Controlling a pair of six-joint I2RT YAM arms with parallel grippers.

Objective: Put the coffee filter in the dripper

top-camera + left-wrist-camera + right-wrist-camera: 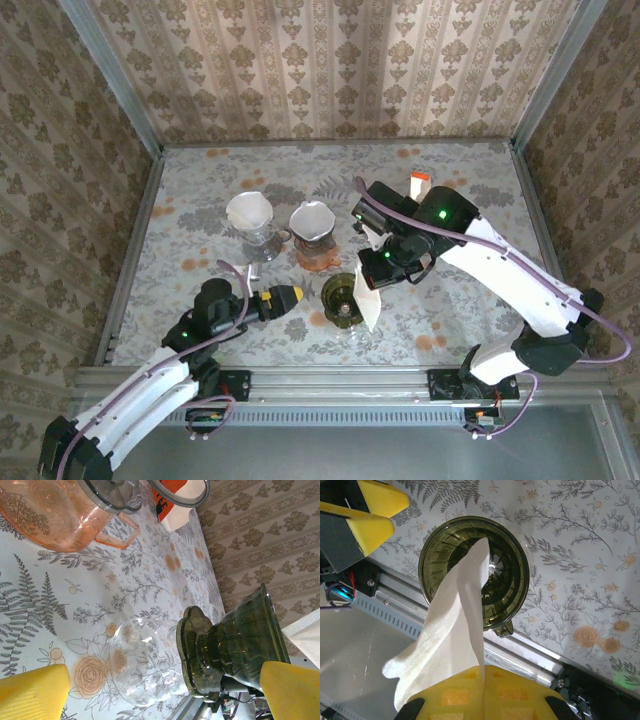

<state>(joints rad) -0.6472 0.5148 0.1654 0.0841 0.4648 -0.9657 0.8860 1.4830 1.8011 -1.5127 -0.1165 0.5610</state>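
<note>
Overhead, the right arm arches in from the near right corner with its elbow bent. Its right gripper (374, 278) points down at the table's middle, pinching a white paper coffee filter (367, 306) that hangs just beside the glassy green dripper (341, 297). The left arm lies low and stretched, with the left gripper (292, 296) just left of that dripper. Behind stand a clear dripper (260, 238) and a smoky grey dripper on a pink glass pot, each lined with white paper.

From the left wrist, the left gripper (160, 695) holds its yellow fingers (32, 692) wide apart. Ahead of them are the green dripper (235, 640) — ribbed, with a scalloped foot — and a clear glass piece (145, 662).

From the right wrist, the yellow pads (455, 697) press together on the coffee filter (452, 640). Its soft, creased paper reaches across the round, ribbed mouth of the green dripper (505, 575), above the fern-printed cloth (580, 540). I cannot tell whether paper and glass touch.
</note>
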